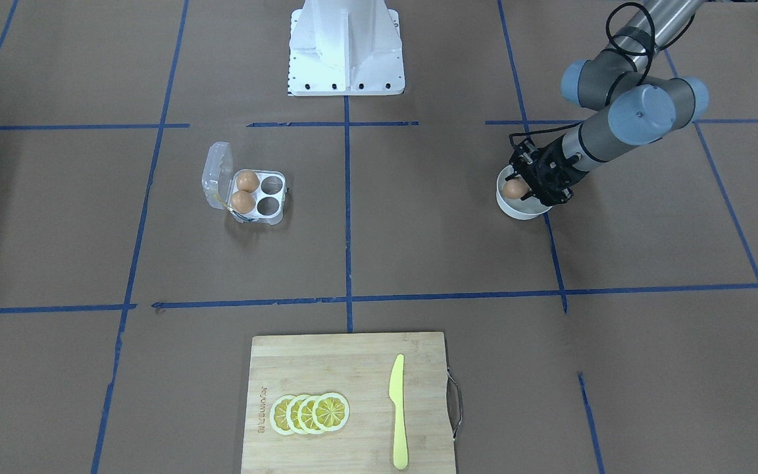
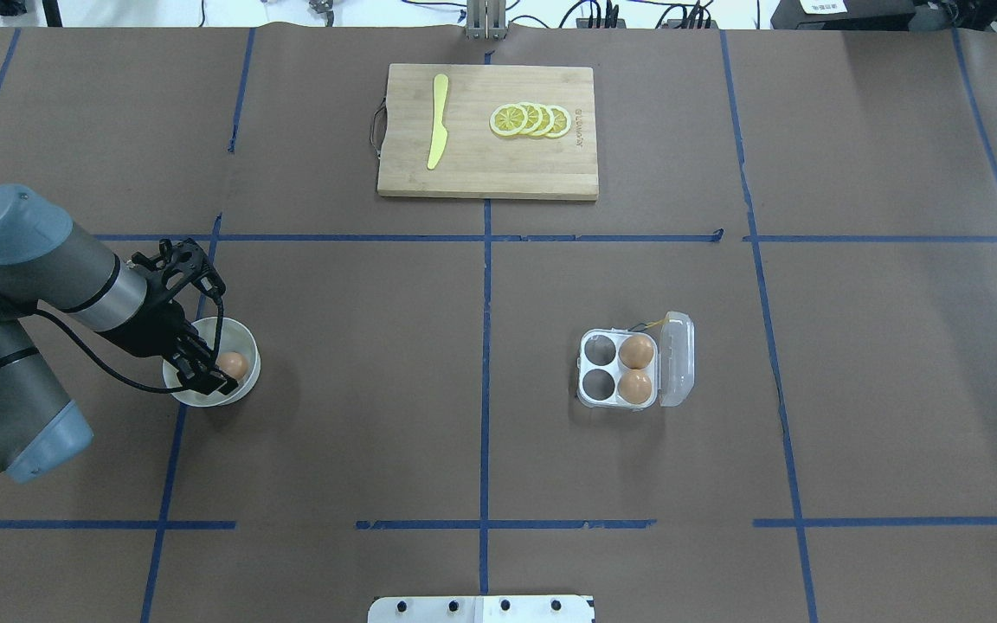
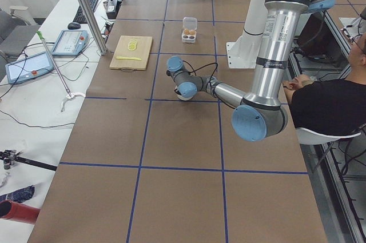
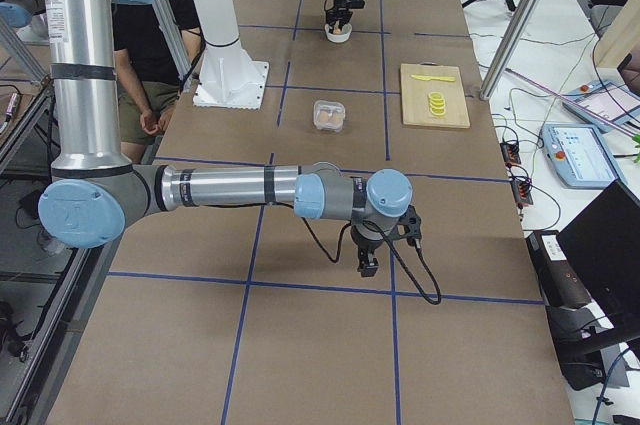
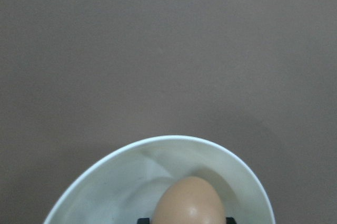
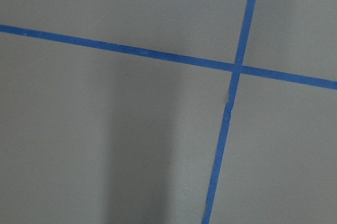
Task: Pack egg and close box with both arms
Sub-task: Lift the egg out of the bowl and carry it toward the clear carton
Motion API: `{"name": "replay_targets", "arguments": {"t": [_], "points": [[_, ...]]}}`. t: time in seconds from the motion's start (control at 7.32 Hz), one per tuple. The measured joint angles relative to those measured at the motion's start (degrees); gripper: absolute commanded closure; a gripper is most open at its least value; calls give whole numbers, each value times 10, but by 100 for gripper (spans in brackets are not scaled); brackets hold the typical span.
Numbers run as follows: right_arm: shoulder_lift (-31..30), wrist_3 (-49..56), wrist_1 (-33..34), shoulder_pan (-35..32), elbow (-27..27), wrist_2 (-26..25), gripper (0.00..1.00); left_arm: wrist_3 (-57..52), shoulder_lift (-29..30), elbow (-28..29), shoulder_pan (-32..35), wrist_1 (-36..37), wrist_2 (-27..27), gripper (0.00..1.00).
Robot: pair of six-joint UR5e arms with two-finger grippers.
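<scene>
The left end effector (image 1: 525, 186) is clenched on the egg (image 1: 516, 189) inside the bowl (image 1: 524, 210). The box (image 1: 268, 207) stands well apart on the tabletop (image 1: 418, 230), lid open, two more eggs (image 1: 247, 180) in the cells beside the lid. The right end effector (image 4: 367, 263) is open and empty.

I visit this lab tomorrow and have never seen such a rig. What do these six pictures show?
Two robot arms stand at a paper-covered table. Two cameras look down on it, from behind and in front of the robot, two look from the table's ends, and one rides on each wrist. The left gripper reaches into a white bowl, its fingers either side of an egg; a firm grip is unclear. The right gripper hangs over the table. The open box holds two eggs. A cutting board carries lemon slices and a yellow knife.
</scene>
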State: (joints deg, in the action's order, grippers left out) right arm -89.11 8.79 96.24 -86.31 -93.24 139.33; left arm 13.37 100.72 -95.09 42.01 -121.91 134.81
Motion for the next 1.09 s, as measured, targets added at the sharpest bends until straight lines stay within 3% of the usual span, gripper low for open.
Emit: {"name": "replay_targets", "arguments": {"t": [0.68, 1.09], "points": [[0, 0, 0, 0, -3, 1, 0, 25, 19, -22, 38, 35, 0, 100], [1, 0, 0, 0, -4, 1, 0, 188, 131, -9, -21, 43, -15, 100]]}}
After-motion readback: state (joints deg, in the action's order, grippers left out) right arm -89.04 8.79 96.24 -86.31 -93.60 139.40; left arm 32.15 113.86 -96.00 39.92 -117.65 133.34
